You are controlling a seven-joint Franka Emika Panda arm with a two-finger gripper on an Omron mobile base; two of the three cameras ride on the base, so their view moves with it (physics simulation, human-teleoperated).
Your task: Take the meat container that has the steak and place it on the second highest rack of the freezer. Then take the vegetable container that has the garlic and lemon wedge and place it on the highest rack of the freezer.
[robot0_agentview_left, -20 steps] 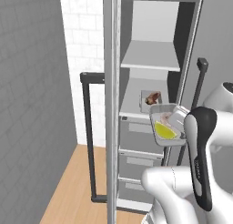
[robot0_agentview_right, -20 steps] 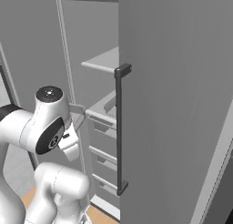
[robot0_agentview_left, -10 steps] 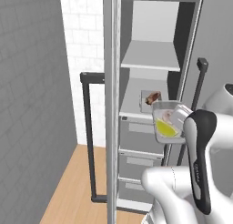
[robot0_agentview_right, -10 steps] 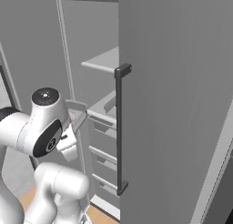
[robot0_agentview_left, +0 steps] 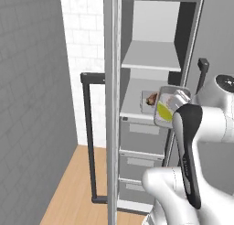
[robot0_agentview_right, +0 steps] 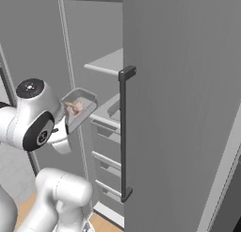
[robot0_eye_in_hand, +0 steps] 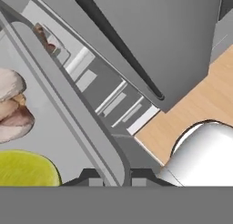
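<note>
Gripper point(robot0_eye_in_hand: 113, 175) is clamped on the vegetable container's point(robot0_agentview_left: 170, 107) rim at centre frame; meat container point(robot0_agentview_left: 150, 99) is already shelved. A lift to the highest rack point(robot0_agentview_left: 148, 61) is judged next.

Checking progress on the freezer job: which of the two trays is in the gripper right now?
The tray with the lemon wedge and garlic, pinched by its rim. The meat tray already sits on the shelf.

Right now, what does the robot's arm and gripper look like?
The arm is glossy white with rounded links, dark grey joint bands and a dark circular joint cap. The gripper has two small dark fingertips. No cables show, but small markings do.
</note>
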